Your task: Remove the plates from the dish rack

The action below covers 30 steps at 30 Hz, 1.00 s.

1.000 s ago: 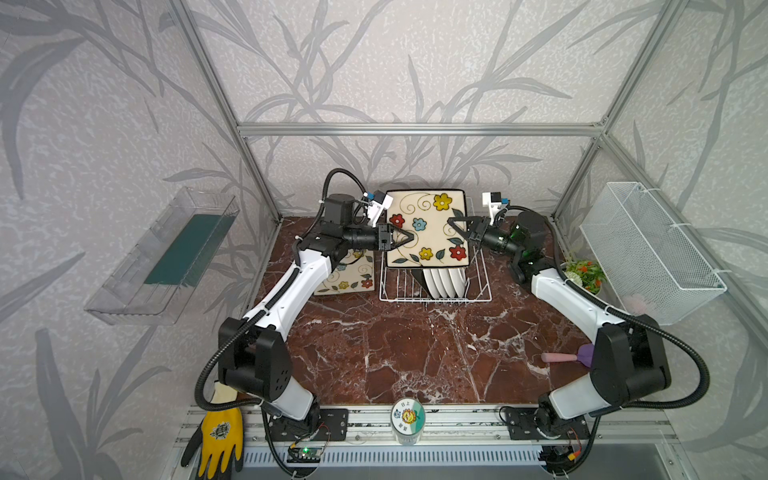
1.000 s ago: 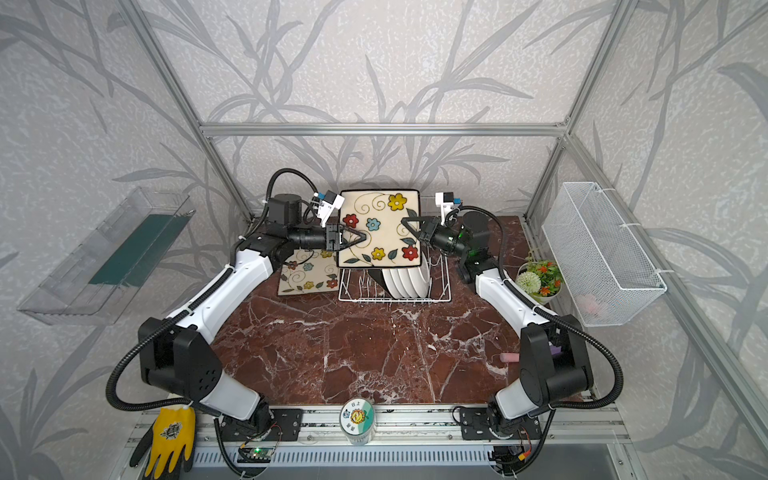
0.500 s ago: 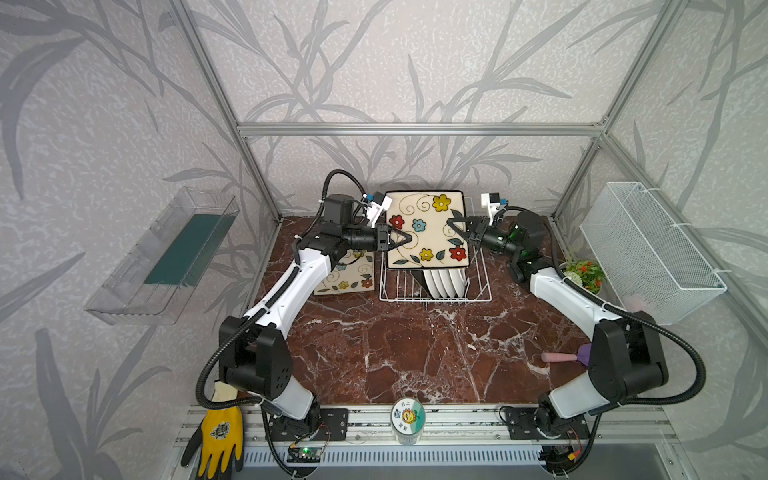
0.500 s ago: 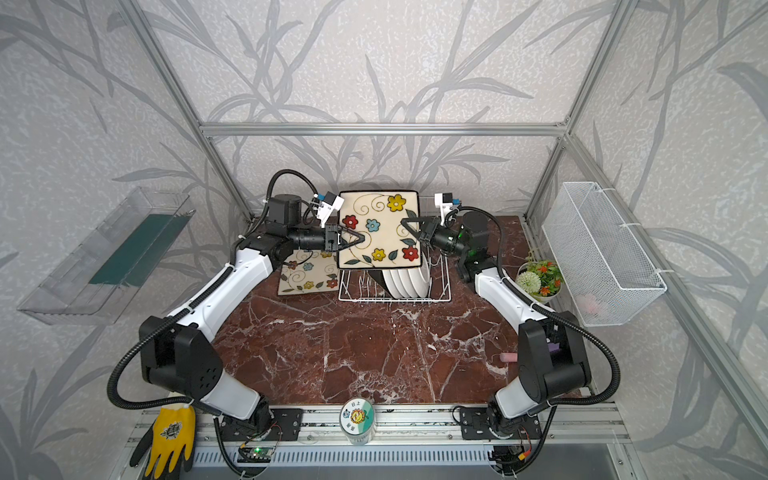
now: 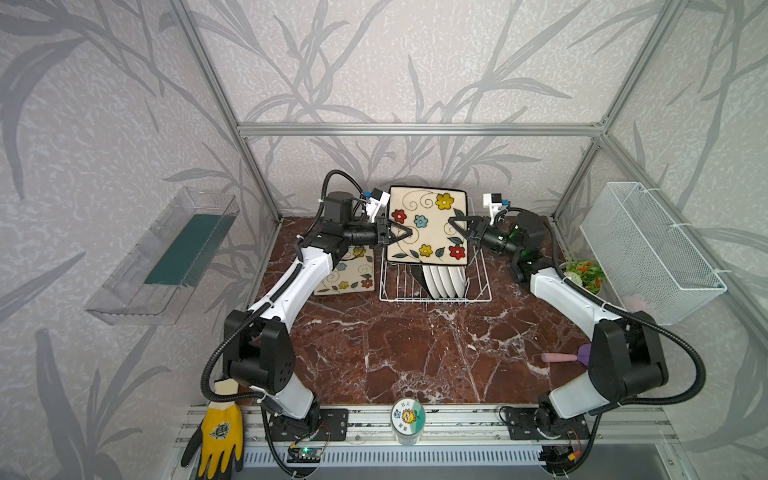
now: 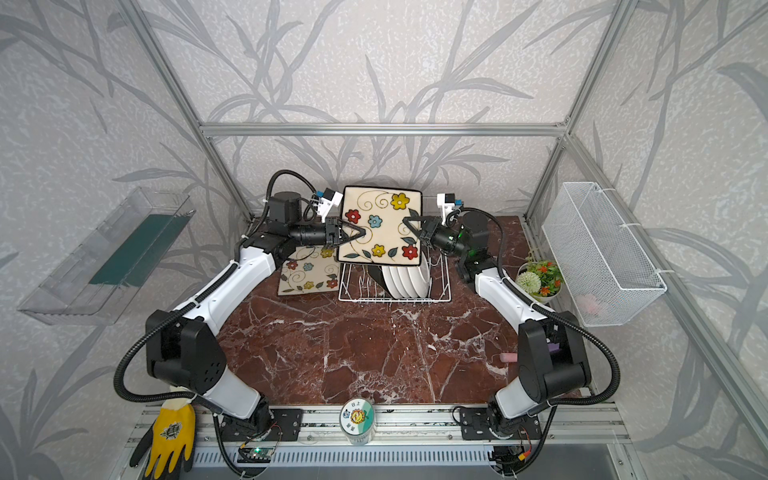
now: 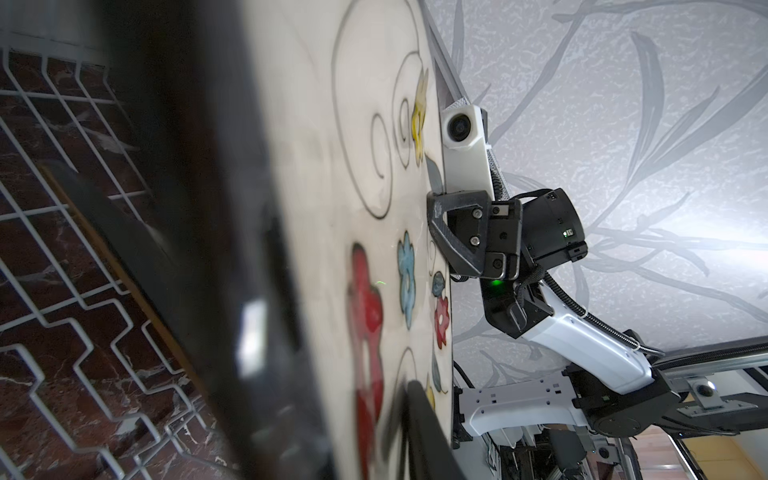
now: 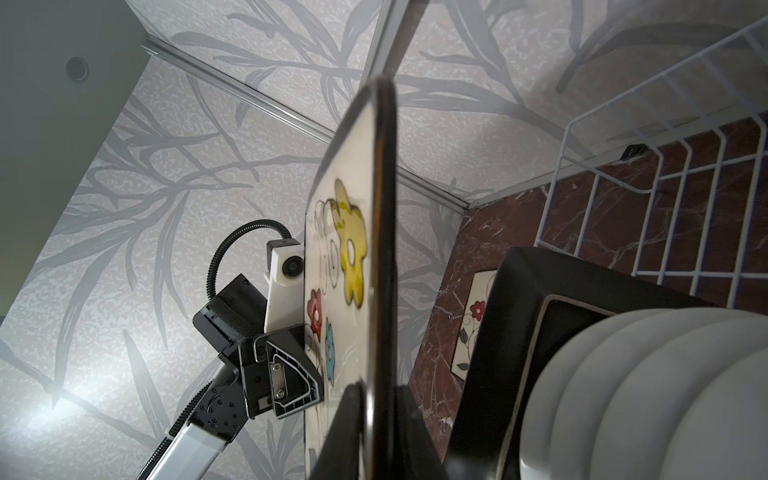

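1. Closing since a second ago, left gripper [image 5: 405, 235] now pinches the held plate [image 5: 428, 216] at its left edge.
2. Nearest, lower centre: jar [image 5: 407, 417], well clear.
3. Middle: flat plate [image 5: 345, 278] lies on the table just left of the dish rack [image 5: 482, 291], nearest the left arm; round plates [image 5: 444, 280] stand slotted.
4. Farthest: held plate hangs upright above the rack, between both arms; right gripper [image 5: 455, 224] clamps its right edge and probably must release first.

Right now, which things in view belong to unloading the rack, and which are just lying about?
Job: lifted plate, gripped at its edges by left gripper and right gripper; dish rack; white plates in it; flowered plate on table.
Lying about: mesh basket, flower pot, jar, glove, clear tray, pink tool.
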Each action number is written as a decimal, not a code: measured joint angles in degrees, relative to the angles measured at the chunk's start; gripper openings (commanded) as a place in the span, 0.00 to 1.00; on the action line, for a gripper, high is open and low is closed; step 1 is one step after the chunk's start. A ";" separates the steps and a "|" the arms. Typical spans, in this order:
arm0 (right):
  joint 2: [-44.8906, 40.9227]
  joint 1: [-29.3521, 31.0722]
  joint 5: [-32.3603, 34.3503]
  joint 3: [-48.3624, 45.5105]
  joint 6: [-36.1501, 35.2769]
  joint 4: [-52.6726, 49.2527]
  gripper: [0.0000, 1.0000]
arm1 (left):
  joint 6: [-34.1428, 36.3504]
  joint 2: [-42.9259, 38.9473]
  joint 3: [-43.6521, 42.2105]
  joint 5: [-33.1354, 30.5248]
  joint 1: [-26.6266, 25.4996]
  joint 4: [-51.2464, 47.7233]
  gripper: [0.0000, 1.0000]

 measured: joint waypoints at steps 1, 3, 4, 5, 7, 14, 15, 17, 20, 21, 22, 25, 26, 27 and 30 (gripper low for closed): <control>0.00 0.00 0.20 0.00 -0.09 -0.13 0.18 | -0.85 0.13 0.00 0.31 0.02 0.70 0.00; 0.00 0.00 0.66 0.00 -0.26 -0.70 0.21 | -2.08 0.33 0.00 0.66 -0.02 1.86 0.00; 0.00 0.00 0.70 0.00 -0.42 -0.94 0.23 | -2.58 0.37 0.00 0.74 -0.04 2.10 0.00; 0.00 0.02 0.68 0.00 -0.63 -1.01 0.24 | -2.86 0.42 0.00 0.76 -0.09 2.36 0.00; -0.02 0.11 0.68 0.00 -0.72 -1.05 0.26 | -3.13 0.42 0.00 0.66 -0.11 2.29 0.00; -0.02 0.11 0.85 0.00 -0.76 -1.07 0.28 | -4.35 0.52 0.00 0.13 -0.26 2.32 0.00; 0.00 0.11 0.85 0.00 -0.66 -1.07 0.29 | -4.50 0.52 0.00 0.09 -0.28 2.32 0.00; 0.00 0.11 0.87 0.00 -0.44 -1.05 0.32 | -4.68 0.52 0.00 -0.11 -0.33 2.29 0.00; 0.00 0.13 0.81 0.00 -0.20 -0.98 0.38 | -4.76 0.52 0.00 -0.46 -0.37 2.25 0.00; 0.00 0.17 0.81 0.00 -0.11 -0.94 0.40 | -4.81 0.52 0.00 -0.61 -0.37 2.25 0.00; -0.02 0.22 0.79 0.00 -0.04 -0.90 0.44 | -4.87 0.52 0.00 -0.83 -0.37 2.21 0.00; -0.02 0.44 0.81 0.02 0.02 -0.76 0.51 | -5.05 0.52 0.00 -1.51 -0.37 2.08 0.00; -0.02 0.46 0.83 0.02 0.02 -0.74 0.53 | -5.09 0.52 0.00 -1.68 -0.37 1.92 0.00; -0.02 0.46 0.79 0.02 0.02 -0.76 0.56 | -5.11 0.52 0.00 -1.90 -0.37 1.79 0.00; -0.02 0.55 0.70 0.28 -0.20 -1.14 0.70 | -5.16 0.52 0.00 -2.60 -0.37 1.55 0.00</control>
